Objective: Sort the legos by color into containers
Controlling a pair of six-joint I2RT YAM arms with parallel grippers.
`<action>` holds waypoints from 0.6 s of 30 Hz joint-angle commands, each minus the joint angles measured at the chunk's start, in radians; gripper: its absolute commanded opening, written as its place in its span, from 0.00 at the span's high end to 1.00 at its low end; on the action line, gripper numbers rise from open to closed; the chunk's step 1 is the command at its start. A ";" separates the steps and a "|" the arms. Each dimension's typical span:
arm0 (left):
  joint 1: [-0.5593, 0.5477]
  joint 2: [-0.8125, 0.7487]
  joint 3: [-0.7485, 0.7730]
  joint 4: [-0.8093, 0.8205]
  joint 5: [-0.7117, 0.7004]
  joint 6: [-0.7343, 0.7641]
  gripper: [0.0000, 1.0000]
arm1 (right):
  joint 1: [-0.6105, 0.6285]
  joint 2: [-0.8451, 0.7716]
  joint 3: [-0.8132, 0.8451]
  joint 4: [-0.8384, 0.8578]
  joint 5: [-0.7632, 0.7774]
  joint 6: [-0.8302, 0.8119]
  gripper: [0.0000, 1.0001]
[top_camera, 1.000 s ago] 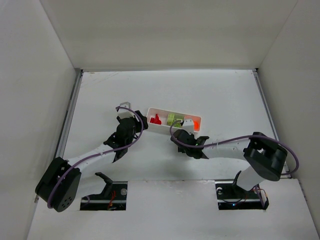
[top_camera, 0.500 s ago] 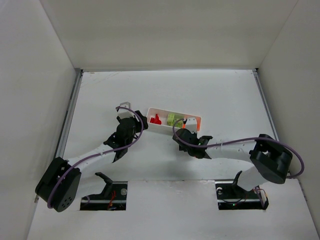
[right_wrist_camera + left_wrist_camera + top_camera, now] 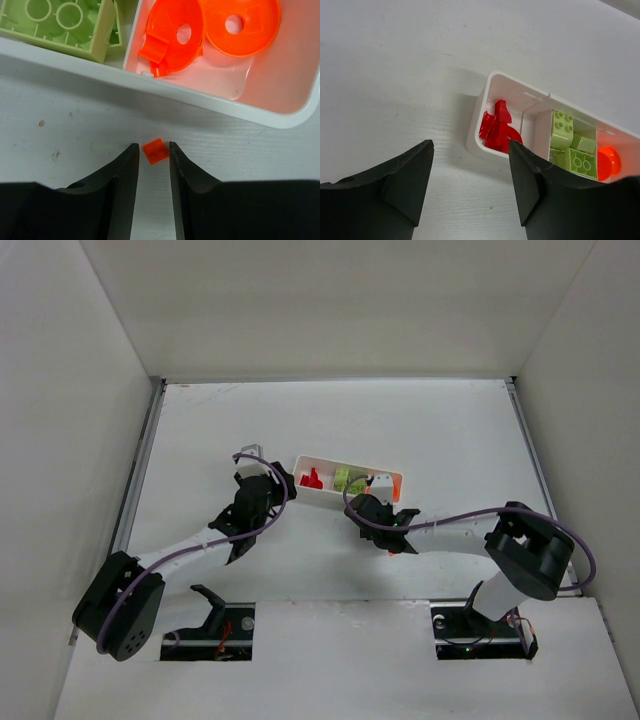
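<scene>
left pincer [image 3: 470, 150]: apart, empty, near tray [image 3: 476, 131] | right pincer [image 3: 153, 146]: narrow around orange lego [image 3: 154, 150] on counter [image 3: 75, 130], just outside tray's orange compartment; clamped or not, cannot tell

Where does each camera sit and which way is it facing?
Top external: above, behind left arm and right arm, looking down on both.
Left wrist: over the tray's red end, facing down; left end effector at bottom.
Right wrist: low over orange compartment, facing down; right end effector straddles orange piece.
All share the tray.
</scene>
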 commanded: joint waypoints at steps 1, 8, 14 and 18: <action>-0.005 0.006 0.003 0.047 0.002 -0.007 0.41 | -0.002 0.013 0.015 0.025 -0.020 -0.004 0.65; -0.002 0.000 0.000 0.048 0.002 -0.007 0.41 | -0.002 -0.011 0.012 0.009 -0.015 -0.021 0.73; -0.003 -0.005 -0.002 0.048 0.002 -0.007 0.41 | 0.022 -0.134 0.007 -0.040 0.000 -0.016 0.74; -0.002 -0.008 -0.003 0.048 0.002 -0.007 0.41 | 0.036 -0.236 0.022 -0.090 0.003 -0.021 0.74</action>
